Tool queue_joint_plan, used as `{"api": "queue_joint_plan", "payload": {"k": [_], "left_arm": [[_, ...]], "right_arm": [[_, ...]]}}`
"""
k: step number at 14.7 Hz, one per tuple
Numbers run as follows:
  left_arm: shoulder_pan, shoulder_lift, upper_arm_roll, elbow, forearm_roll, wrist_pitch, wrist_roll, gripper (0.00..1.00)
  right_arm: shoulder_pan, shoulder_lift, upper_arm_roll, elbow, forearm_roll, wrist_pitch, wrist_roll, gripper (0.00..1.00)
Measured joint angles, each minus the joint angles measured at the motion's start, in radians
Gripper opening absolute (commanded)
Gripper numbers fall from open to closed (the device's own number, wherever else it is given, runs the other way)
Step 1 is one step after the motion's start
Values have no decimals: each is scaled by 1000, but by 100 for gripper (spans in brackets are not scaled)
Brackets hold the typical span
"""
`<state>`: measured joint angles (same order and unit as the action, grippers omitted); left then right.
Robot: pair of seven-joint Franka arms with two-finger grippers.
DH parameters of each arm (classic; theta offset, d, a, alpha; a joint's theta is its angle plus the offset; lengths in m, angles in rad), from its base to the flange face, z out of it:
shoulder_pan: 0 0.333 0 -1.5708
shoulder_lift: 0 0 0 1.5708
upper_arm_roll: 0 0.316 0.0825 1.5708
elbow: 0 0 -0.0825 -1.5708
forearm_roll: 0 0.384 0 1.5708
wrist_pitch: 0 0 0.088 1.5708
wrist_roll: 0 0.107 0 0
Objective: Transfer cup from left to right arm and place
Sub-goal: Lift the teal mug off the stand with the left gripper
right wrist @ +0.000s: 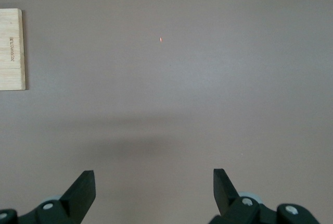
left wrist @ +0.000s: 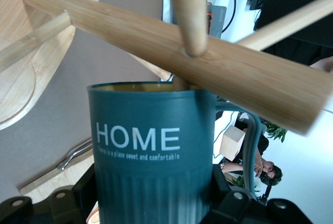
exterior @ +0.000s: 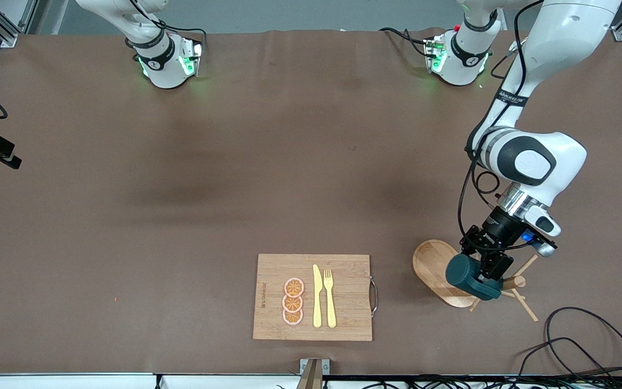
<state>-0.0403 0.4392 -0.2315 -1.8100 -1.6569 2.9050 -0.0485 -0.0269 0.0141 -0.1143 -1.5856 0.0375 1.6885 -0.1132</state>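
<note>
Gripping the cup (exterior: pixel 467 276) at the wooden peg rack (exterior: pixel 440 273), the left gripper (exterior: pixel 488 268) has its jaws clamped on the mug's lower body, near its base. Nearest the front camera, and toward the right arm's end of the table from the rack, lies a bamboo cutting board (exterior: pixel 343 265) with 3 orange slices (exterior: pixel 293 301), a yellow knife (exterior: pixel 317 296) and a yellow fork (exterior: pixel 330 297). At the rack, the cup hangs tilted on its side over the oval base, and its long axis runs from the jaws toward the pegs (left wrist: pixel 187 13). In the left wrist view its tan-lined mouth (left wrist: pixel 151 87) points at the rack's post (left wrist: pixel 171 41), touching or just short of it, with the handle (left wrist: pixel 252 146) out to 1 side. Freeing the mug looks to depend on drawing it back along that axis. Well apart from the rack, the right gripper (right wrist: pixel 154 186) waits over bare table with its jaws wide and holding nothing, so the left arm is much the nearer.
</note>
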Motion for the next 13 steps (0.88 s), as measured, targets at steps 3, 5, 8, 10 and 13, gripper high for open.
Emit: {"api": "queue_joint_plan", "payload": {"k": [3, 5, 8, 10, 13], "left_arm": [[-36, -17, -2, 0, 0, 58, -3, 79], [-74, -24, -3, -1, 0, 116, -5, 79], [-158, -26, -5, -1, -1, 221, -7, 79], [-220, -27, -6, -1, -1, 287, -8, 79], [-322, -27, -6, -2, -1, 358, -7, 79]], "right_arm": [[0, 0, 0, 0, 0, 0, 0, 100], [0, 0, 0, 0, 0, 0, 0, 100], [0, 0, 0, 0, 0, 0, 0, 100], [0, 0, 0, 0, 0, 0, 0, 100], [0, 0, 0, 0, 0, 0, 0, 100]]}}
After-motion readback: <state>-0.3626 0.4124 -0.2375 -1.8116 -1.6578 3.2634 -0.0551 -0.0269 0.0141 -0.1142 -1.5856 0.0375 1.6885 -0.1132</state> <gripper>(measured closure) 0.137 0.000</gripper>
